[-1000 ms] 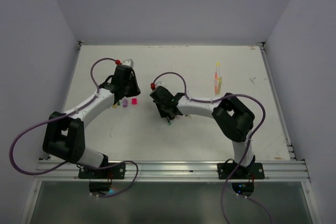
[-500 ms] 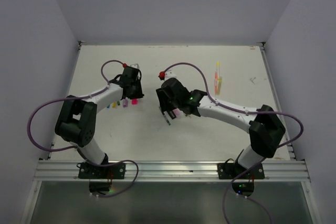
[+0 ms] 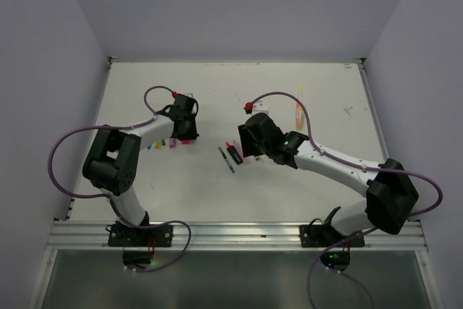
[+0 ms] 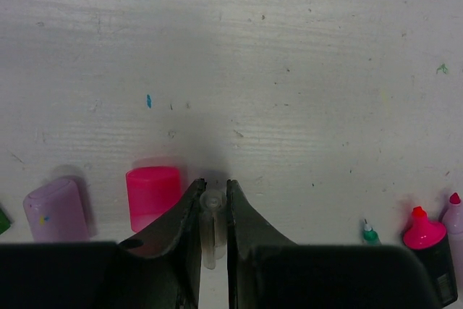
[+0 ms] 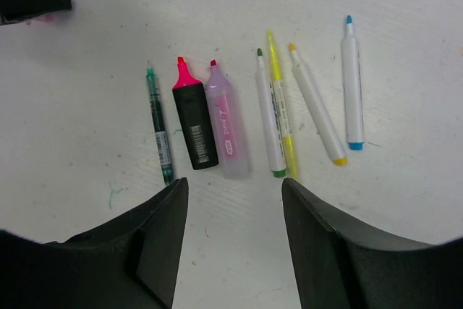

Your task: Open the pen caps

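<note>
My left gripper (image 4: 212,192) is shut on a small clear pale cap (image 4: 210,216) and sits low over the table; in the top view it (image 3: 189,134) is at mid-left. A pink cap (image 4: 153,195) and a lilac cap (image 4: 54,210) lie just to its left. My right gripper (image 5: 235,186) is open and empty, above a row of uncapped pens: thin green pen (image 5: 159,129), black-and-pink highlighter (image 5: 194,121), fat lilac one (image 5: 227,127), white green-tipped (image 5: 268,117), thin yellow (image 5: 281,103), white orange-tipped (image 5: 316,106), white blue-tipped (image 5: 351,81).
In the top view the green and black pens (image 3: 231,155) lie just left of my right gripper (image 3: 246,148). Small caps (image 3: 165,144) lie in a row beside the left gripper. Yellow and orange pens (image 3: 299,108) lie at the back right. Grey walls enclose the table.
My right gripper has pulled back to the right, away from the green pen, which now lies uncovered on the table. My left gripper has come down toward the table, still by the caps.
</note>
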